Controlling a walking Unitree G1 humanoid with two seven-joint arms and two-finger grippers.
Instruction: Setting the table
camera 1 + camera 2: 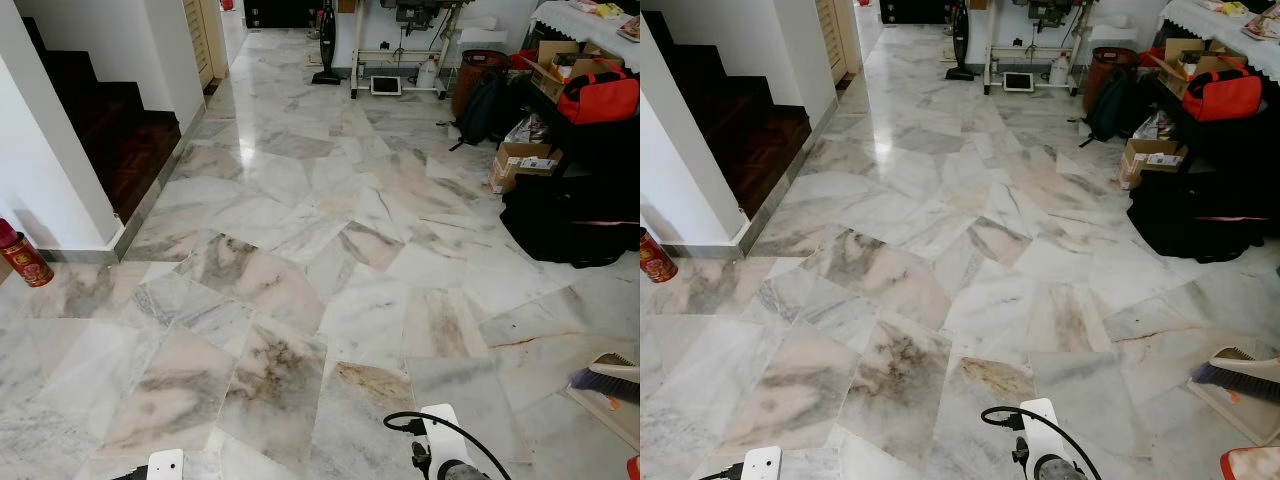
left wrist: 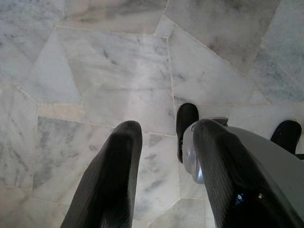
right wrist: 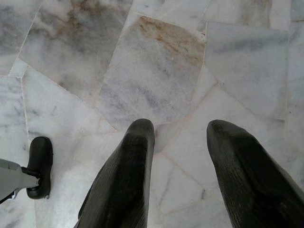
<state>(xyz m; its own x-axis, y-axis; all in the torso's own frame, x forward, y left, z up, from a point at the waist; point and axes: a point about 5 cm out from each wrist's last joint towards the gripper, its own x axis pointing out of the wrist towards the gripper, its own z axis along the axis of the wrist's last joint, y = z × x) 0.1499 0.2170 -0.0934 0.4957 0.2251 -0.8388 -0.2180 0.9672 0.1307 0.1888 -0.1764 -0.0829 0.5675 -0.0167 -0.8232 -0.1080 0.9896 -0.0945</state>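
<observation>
Marble floor (image 1: 300,270) of pale grey and pink slabs, stretching well ahead of both grippers and straight below them. Far ahead and to the right of the right gripper (image 3: 183,137): a table with a white cloth (image 1: 575,18), cluttered underneath and in front with a black bag (image 1: 570,220), a red bag (image 1: 598,95) and a cardboard box (image 1: 515,160). Ahead and to the left of the left gripper (image 2: 164,135): a dark wooden staircase (image 1: 110,130), then a red tin (image 1: 22,257) by the wall. Near the right gripper, off to its right on the floor, a brush head with purple bristles (image 1: 605,378).

Left gripper hanging low over bare marble, fingers parted, nothing between them. Right gripper likewise slack and spread, carrying nothing, a finger of the left gripper just beside it.

No plates, cutlery or other tableware to be made out anywhere; possibly some on the clothed table, too small to tell. Judged step: walking or searching, before any pick-up. Next move probably calls for heading toward the table at far right, skirting the bags and box, and locating the tableware before either arm is raised.
</observation>
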